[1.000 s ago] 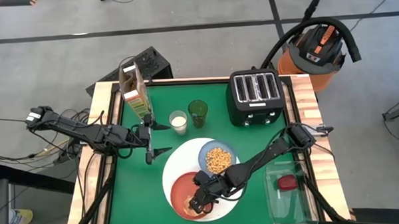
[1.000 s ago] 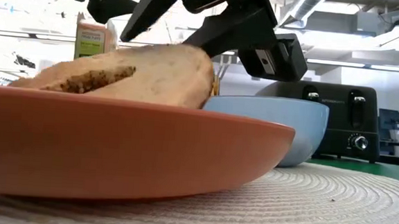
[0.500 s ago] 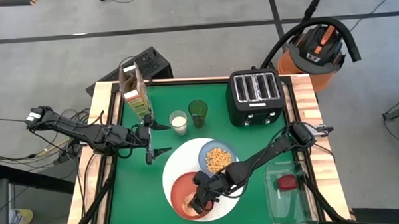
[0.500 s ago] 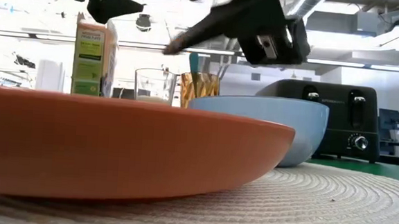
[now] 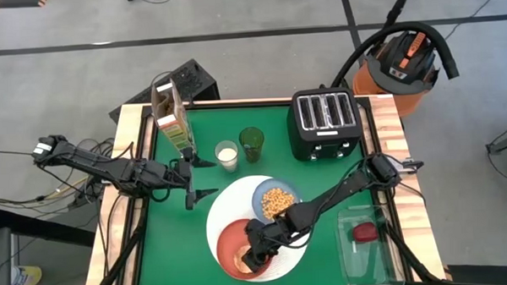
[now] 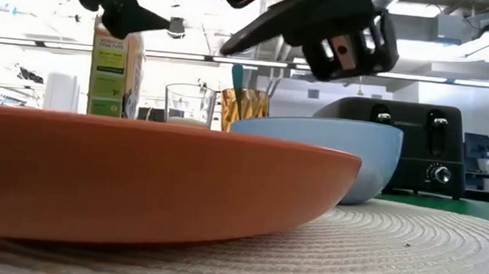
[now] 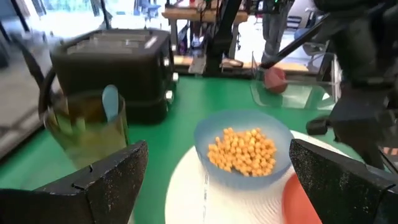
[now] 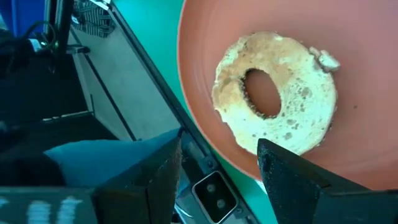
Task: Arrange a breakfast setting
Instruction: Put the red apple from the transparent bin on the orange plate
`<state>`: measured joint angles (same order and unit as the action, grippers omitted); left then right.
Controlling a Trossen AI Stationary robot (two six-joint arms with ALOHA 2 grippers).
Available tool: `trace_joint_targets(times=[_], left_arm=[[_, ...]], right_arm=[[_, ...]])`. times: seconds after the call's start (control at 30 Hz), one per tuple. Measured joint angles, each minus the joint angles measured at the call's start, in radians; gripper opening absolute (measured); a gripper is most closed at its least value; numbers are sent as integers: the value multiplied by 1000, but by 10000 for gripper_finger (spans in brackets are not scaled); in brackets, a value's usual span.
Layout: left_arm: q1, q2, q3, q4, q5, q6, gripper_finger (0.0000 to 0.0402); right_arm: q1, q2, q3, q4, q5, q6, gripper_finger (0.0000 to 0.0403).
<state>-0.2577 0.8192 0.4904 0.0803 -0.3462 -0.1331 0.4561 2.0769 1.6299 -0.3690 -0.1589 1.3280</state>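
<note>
A large round white woven placemat lies at the table's front middle. On it sit a smaller orange-red plate [image 5: 232, 243] and a light-blue bowl [image 5: 277, 201] of cereal. A bagel half [image 8: 277, 93] lies flat on the orange-red plate. My right gripper [image 5: 252, 259] hovers open just above this plate, its fingers [image 8: 149, 180] apart from the bagel. A blue-handled spoon [image 7: 109, 102] stands in a green glass [image 5: 252, 143]. My left gripper [image 5: 206, 177] waits open to the left of the white placemat, above the mat.
A black four-slot toaster [image 5: 325, 123] stands at the far right. A carton [image 5: 169, 111] and a glass of milk [image 5: 227, 154] stand at the far left. A clear container [image 5: 367, 240] with a red item sits at the right edge. An orange vacuum [image 5: 403, 61] stands beyond the table.
My right gripper has let go of the bagel half and risen a little. The bagel half, held tilted over the orange-red plate's rim a second ago, now lies flat in the plate, below the rim in the low view.
</note>
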Motion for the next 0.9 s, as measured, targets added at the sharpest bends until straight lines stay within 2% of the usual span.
trace_joint_targets(times=[0.3,0.57,0.9], left_arm=[[0,0,0,-151,-17,-108,378],[0,0,0,-128,-25,-102,378],[0,0,0,-112,-26,-86,378]], right_arm=[[43,1,1,2,15,53,234],[60,5,0,-1,110,63,234],[75,5,0,12,109,49,234]])
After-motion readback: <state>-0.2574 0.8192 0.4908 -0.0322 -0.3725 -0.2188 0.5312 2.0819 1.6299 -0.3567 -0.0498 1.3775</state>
